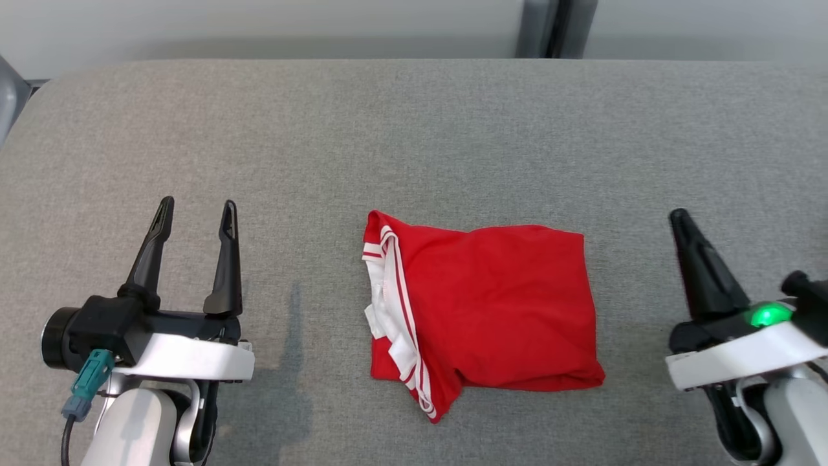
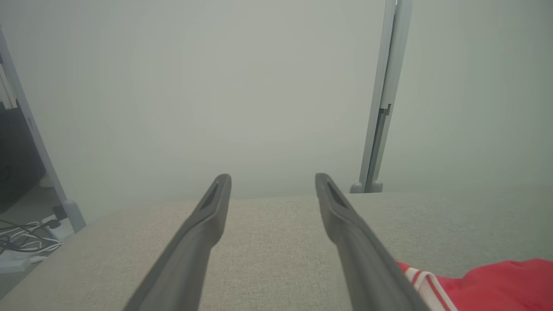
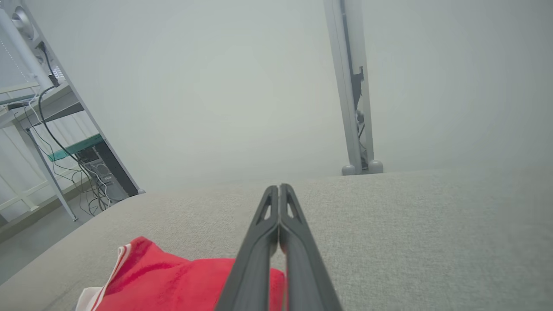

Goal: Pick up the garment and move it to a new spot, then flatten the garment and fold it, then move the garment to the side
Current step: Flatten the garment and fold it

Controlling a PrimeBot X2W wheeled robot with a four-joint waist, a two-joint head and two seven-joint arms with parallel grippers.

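The garment [image 1: 491, 304] is red with white stripes and lies folded into a rough rectangle on the grey table [image 1: 414, 129], near the front middle. Its striped edge faces left. My left gripper [image 1: 196, 213] hovers open at the lower left, well left of the garment, with nothing between its fingers. My right gripper [image 1: 679, 217] is shut and empty at the lower right, a short way right of the garment. In the left wrist view the garment [image 2: 497, 285] shows at the bottom right beside the open gripper [image 2: 273, 181]. From the right wrist, the garment [image 3: 173, 280] lies left of the shut gripper [image 3: 279, 188].
The grey fabric-covered table stretches wide behind the garment, with a rounded far left corner. A pale wall and a grey upright post [image 1: 550, 29] stand behind it. Cables and a shelf [image 3: 65, 147] sit on the floor off the table's left end.
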